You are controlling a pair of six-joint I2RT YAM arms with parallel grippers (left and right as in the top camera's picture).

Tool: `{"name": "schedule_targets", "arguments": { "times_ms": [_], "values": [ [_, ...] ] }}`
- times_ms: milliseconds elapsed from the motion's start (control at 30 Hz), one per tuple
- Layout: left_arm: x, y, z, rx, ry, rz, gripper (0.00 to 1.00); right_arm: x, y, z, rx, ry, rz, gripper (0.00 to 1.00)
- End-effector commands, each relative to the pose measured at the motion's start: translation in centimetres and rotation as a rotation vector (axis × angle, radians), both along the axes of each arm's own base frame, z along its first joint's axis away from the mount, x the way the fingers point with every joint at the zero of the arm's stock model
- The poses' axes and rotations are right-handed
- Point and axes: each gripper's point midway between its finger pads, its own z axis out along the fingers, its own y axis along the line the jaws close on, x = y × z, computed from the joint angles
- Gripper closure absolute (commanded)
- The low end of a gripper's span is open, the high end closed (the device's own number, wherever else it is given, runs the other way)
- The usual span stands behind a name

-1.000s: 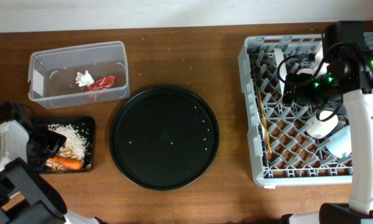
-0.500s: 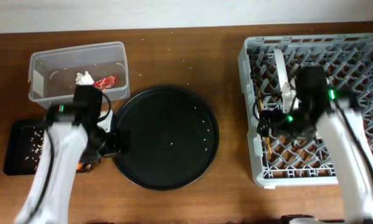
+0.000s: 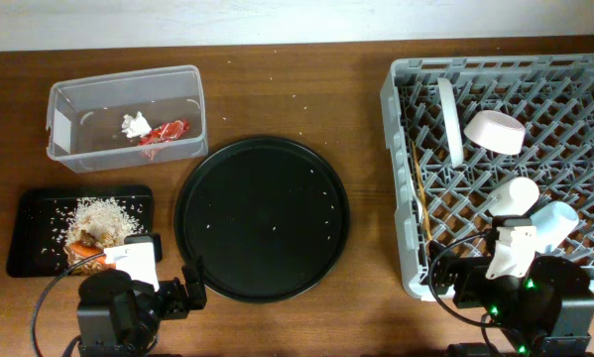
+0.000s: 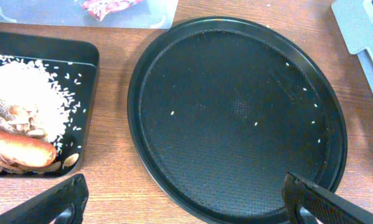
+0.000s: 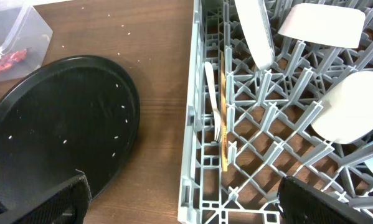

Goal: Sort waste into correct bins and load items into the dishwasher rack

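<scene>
The clear tub (image 3: 68,104) holds the white tissue (image 3: 132,125) and red wrapper (image 3: 166,132). The shallow black tray (image 3: 34,213) holds beige scraps (image 3: 103,212), the carrot (image 4: 18,149) and brown bits (image 4: 15,112). The grey rack (image 3: 401,119) holds the saucer (image 3: 448,119), pale bowl (image 3: 495,131), small white cup (image 3: 513,195), blue cup (image 3: 556,220), chopstick (image 3: 419,198) and fork (image 5: 214,102). My left gripper (image 4: 186,202) is open and empty beside the round tray's left edge. My right gripper (image 5: 186,199) is open and empty over the rack's front left corner.
A large round black tray (image 3: 262,218) with a few rice grains lies in the middle, between the bins and the rack. Loose grains dot the wooden table (image 3: 366,109). Both arm bases stand at the near table edge.
Both arms have pulled back to the near table edge, the left from the bins, the right from above the rack. The bowl and cups in the rack are now uncovered.
</scene>
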Motion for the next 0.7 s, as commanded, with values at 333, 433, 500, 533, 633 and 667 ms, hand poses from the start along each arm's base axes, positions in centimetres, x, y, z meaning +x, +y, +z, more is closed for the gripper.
{"name": "schedule_targets", "arguments": {
  "times_ms": [333, 433, 500, 533, 633, 667],
  "values": [
    [0.0, -0.1, -0.1, -0.008, 0.002, 0.002, 0.01, 6.0, 0.0, -6.5, -0.042, -0.602, -0.030, 0.01],
    [0.0, -0.1, -0.1, -0.009, 0.002, 0.002, 0.01, 5.9, -0.1, -7.3, -0.048, -0.567, -0.038, 0.01],
    [0.0, -0.1, -0.1, -0.008, 0.002, 0.002, 0.01, 5.9, -0.2, -7.3, -0.048, -0.567, -0.038, 0.01],
    [0.0, -0.1, -0.1, -0.008, 0.002, 0.002, 0.01, 5.9, -0.1, -7.3, -0.048, -0.567, -0.037, 0.01],
    [0.0, -0.1, -0.1, -0.009, 0.002, 0.002, 0.01, 5.9, -0.1, -7.3, -0.048, -0.567, -0.037, 0.01],
    [0.0, -0.1, -0.1, -0.008, 0.002, 0.002, 0.01, 5.9, -0.1, -7.3, -0.048, -0.566, -0.037, 0.01]
  ]
}}
